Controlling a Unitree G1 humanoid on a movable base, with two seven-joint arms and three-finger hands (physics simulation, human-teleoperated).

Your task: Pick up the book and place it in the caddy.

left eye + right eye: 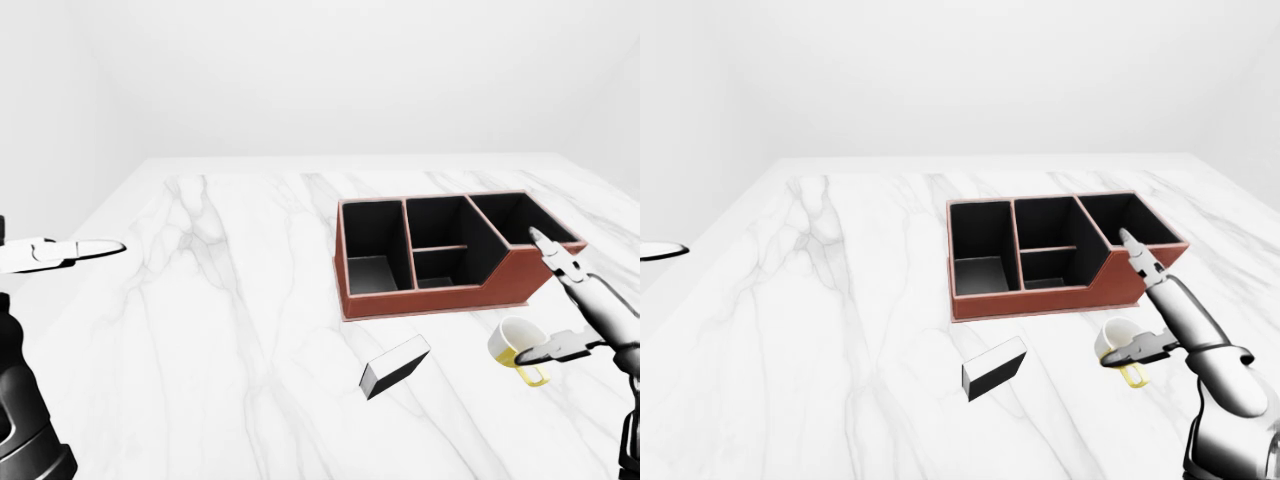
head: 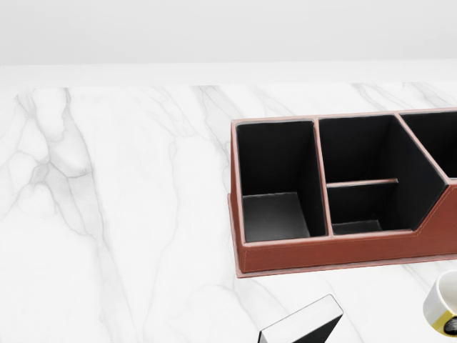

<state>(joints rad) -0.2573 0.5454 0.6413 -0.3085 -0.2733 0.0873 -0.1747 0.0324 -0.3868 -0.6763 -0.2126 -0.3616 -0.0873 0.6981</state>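
Both our hands hold nothing, fingers spread: right hand (image 1: 1150, 305) hovers by the mug (image 1: 1118, 345), left hand (image 1: 60, 252) waits off the counter's (image 1: 200, 300) left edge, since the book (image 1: 393, 365) stands on its edge, unclaimed, just short of the caddy (image 1: 450, 255).

book (image 1: 394, 366) below caddy (image 1: 446, 256), mug (image 1: 514, 346) right

Looking like a bare simulated room: plain white walls (image 1: 320, 70) are surrounding a big white marble tabletop (image 1: 200, 330), nothing homey going on.
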